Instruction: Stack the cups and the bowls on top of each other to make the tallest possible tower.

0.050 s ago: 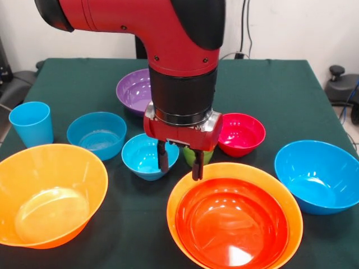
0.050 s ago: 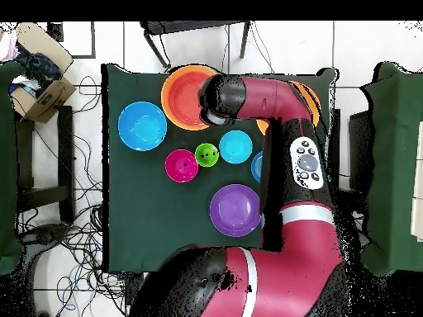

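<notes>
no readable text, labels, brands or numbers anywhere; the white button panel [image 2: 306, 159] on the red arm [image 2: 285, 103] carries small marks too tiny to make out, and the bowls are plain.

red-orange bowl [image 1: 233, 224] nested in orange bowl [image 1: 283, 197]; other bowls, 2 cups loose around

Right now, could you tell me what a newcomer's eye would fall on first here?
The red arm fills the middle, its open gripper hanging over the rim of the red-orange bowl, which is nested in an orange bowl at the front. Blue, purple and pink bowls ring them on the green table.
</notes>
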